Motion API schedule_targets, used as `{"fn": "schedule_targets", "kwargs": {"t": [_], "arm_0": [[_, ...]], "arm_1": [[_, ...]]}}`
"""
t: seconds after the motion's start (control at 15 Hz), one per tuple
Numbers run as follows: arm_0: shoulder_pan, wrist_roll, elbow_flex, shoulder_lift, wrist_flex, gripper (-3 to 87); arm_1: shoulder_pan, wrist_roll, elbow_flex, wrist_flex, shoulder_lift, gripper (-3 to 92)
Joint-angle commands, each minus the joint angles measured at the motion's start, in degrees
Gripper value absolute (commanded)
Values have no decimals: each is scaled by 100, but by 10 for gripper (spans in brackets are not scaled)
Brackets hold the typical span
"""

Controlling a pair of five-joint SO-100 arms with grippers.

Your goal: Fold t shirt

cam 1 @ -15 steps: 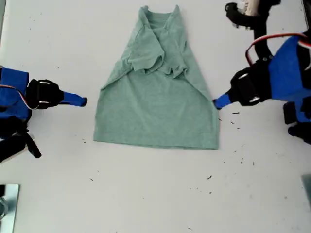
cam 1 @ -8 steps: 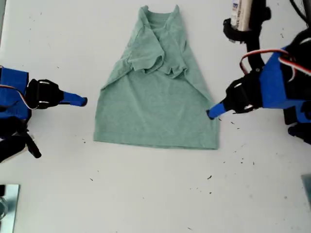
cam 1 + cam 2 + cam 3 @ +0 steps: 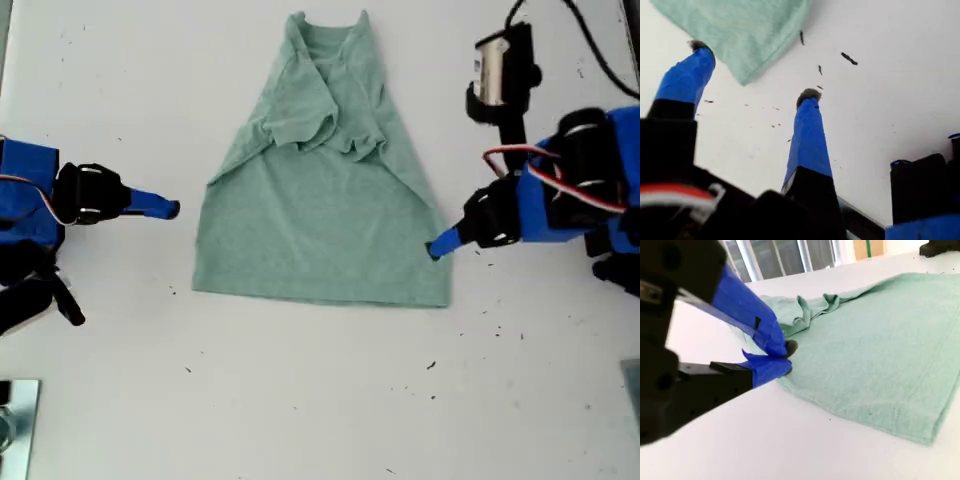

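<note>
Sage-green t shirt, blue fingers

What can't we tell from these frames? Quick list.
- Whether my first gripper touches the t shirt: the exterior view shows one merged blue tip at the hem, and the first wrist view's angle is too low.
- Shiny object: cut off at the exterior view's lower left corner.
- Dark specks on the table: too small to identify.

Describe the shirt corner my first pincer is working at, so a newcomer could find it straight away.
On the white table lies the pale green t shirt, neck toward the exterior view's top. Follow its straight hem to that view's right end: the corner there sits by my first pincer, open, while the other hem corner has no pincer touching it.
</note>
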Motion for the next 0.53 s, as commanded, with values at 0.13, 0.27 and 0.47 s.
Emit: {"fn": "schedule_targets", "kwargs": {"t": [0.13, 0.27, 0.47], "arm_0": [[44, 35, 70, 35, -26, -2], [44, 35, 70, 35, -26, -2], [35, 35, 70, 35, -26, -2]], "arm_1": [[-466, 563, 2355, -2936, -123, 285], [-686, 650, 2320, -3480, -1002, 281], [-809, 677, 1898, -3560, -1793, 276]]}}
